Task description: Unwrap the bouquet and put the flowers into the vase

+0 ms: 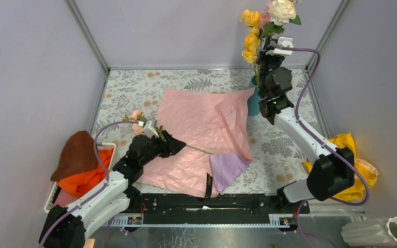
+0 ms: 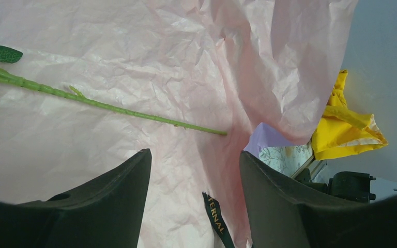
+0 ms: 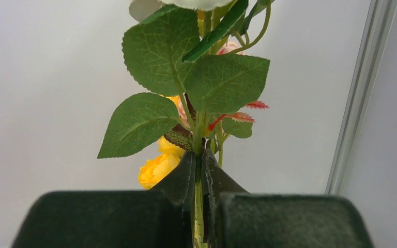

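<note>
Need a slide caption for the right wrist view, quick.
Right gripper, jaws shut on a green flower stem; broad leaves above, yellow rose behind.

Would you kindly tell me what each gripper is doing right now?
Left gripper: open, holding nothing.
Right gripper: shut on a flower stem.
</note>
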You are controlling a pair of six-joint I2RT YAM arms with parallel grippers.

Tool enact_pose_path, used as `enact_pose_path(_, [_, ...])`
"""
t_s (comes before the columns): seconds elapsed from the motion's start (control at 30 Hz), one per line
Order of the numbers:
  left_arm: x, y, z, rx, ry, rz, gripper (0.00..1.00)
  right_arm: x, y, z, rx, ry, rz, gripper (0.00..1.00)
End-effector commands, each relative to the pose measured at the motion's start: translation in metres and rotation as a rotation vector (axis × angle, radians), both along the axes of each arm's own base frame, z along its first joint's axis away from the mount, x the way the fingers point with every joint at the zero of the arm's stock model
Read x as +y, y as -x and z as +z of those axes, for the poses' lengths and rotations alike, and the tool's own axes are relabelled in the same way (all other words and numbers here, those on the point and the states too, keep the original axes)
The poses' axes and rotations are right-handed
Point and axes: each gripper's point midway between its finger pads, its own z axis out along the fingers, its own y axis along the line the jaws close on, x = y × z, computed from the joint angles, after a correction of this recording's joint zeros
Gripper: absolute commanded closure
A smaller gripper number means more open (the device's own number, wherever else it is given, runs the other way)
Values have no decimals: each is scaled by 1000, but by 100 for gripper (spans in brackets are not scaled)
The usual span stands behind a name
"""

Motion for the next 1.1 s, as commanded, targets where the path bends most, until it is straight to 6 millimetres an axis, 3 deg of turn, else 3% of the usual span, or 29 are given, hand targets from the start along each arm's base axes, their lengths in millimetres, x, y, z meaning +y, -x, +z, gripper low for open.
enact_pose_path(0.0, [-2, -6, 12, -56, 22, 8, 30, -6, -4, -40, 117, -3, -33, 96])
enact_pose_path(0.27, [-3, -6, 13, -56, 29, 6, 30, -13, 14, -14, 93, -4, -29, 96])
enact_pose_path(0.5, [-3, -5, 10, -52, 38, 3, 30, -19, 21, -9, 108, 18, -45, 95])
enact_pose_path(0.67, [-5, -5, 11, -52, 39, -4, 30, -19, 14, -9, 120, 38, -68, 94])
enact_pose_path(1.07, [-5, -5, 8, -52, 33, -9, 30, -14, -13, 22, 58, 55, -117, 96])
